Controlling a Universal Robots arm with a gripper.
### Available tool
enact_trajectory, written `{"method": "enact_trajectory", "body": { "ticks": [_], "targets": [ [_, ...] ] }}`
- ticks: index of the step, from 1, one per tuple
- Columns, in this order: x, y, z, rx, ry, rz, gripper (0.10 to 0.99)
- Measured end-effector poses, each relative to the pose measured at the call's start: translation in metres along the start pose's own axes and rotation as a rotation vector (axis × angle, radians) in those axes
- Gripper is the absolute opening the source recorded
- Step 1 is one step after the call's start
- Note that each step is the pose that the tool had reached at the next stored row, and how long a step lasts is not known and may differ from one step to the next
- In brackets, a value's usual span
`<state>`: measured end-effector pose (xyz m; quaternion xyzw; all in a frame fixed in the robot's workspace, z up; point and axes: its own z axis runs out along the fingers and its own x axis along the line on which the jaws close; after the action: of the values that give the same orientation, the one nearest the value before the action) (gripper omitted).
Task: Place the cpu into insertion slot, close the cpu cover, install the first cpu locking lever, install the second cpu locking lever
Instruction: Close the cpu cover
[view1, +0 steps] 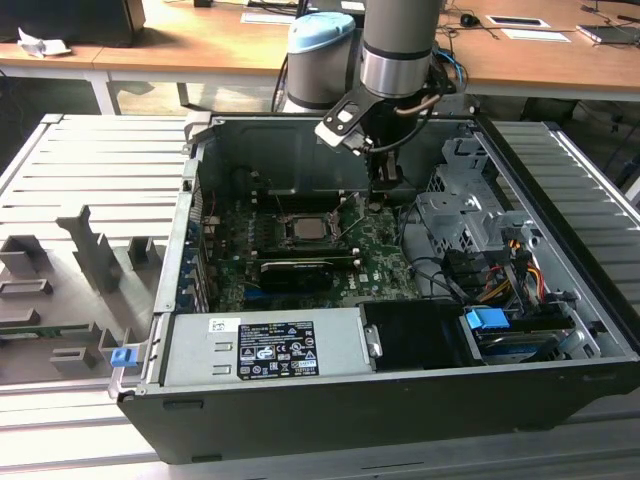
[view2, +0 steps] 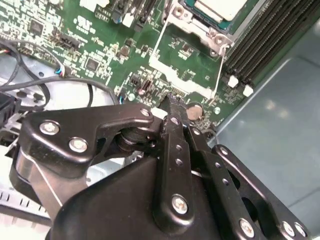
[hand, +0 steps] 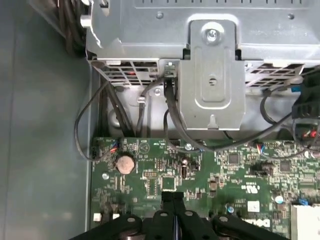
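Gripper (hand: 173, 197), black metal, two-fingered, is pinched closed and empty just beside the square metal-rimmed black insertion slot (view1: 287, 230), we judge for pressing, not grasping. Small silver-beige square cpu (view1: 306, 228) sits inside it.

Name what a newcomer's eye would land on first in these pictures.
The grey robot arm hanging into the open computer case stands out first. Its gripper is shut, close above the green circuit board. Next comes the cpu, a pale square chip mid-board, to the exterior view's left of the gripper.
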<state>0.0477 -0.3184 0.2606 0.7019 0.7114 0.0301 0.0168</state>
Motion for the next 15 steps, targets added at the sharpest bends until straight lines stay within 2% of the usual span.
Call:
{"method": "enact_trajectory", "body": {
  "ticks": [2,3,15],
  "targets": [
    [-0.0002,0.0001,0.0067,0.002,0.0000,-0.002,0.106],
    [-0.0002,-0.0003,0.0073,0.003,-0.0002,-0.002,0.106],
    [0.0000,-0.0111,0.0069,0.003,0.0001,-0.002,0.106]
  ]
}}
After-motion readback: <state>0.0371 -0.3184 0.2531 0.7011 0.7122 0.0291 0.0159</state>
